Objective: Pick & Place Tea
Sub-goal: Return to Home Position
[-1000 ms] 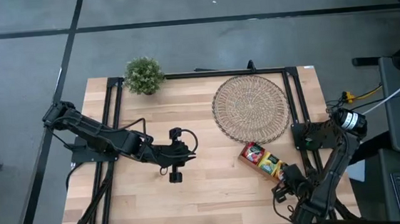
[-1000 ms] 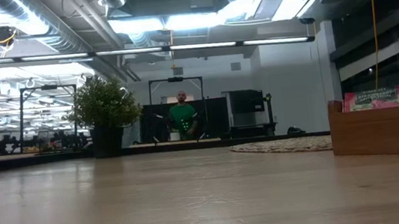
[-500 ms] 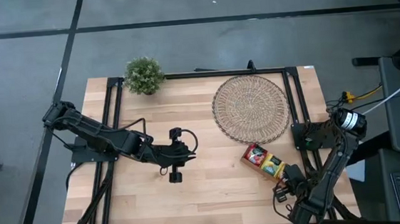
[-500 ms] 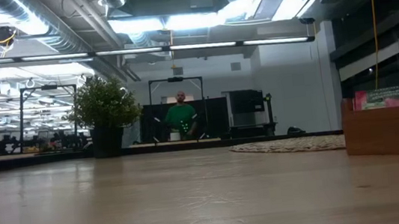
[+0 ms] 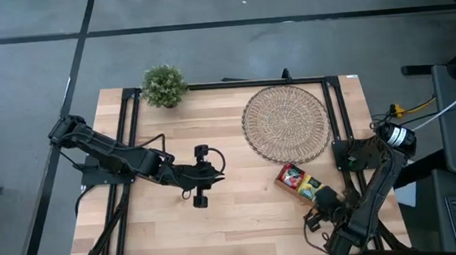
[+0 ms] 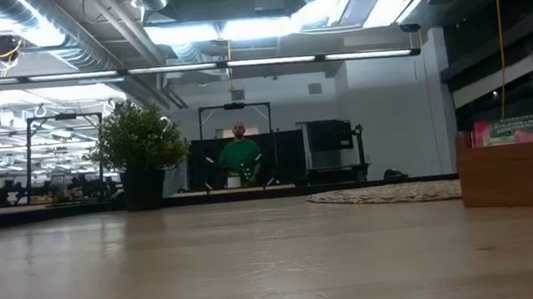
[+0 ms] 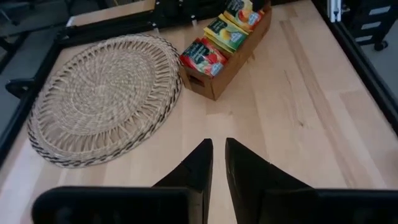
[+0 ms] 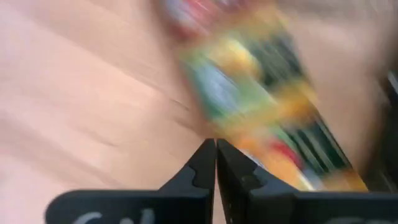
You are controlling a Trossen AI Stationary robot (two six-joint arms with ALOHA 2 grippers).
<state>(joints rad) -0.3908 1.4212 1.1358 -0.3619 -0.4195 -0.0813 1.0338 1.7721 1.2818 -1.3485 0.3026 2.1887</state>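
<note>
Tea sachets (image 5: 299,183) sit packed in wooden tray (image 7: 231,70), right side of table (image 5: 235,216), just near of woven mat (image 5: 286,124). Right gripper (image 8: 216,163) beside tray, fingers pinched together, grasping nothing. Left gripper (image 7: 217,163) mid-table, fingers nearly closed, empty.

Bare wood ahead of our left gripper (image 7: 217,163)

Beyond its nearly closed tips we find the table (image 5: 235,216) clear until the woven mat (image 7: 102,96) and wooden tray (image 7: 231,59) of tea sachets (image 7: 203,56), set close together
</note>
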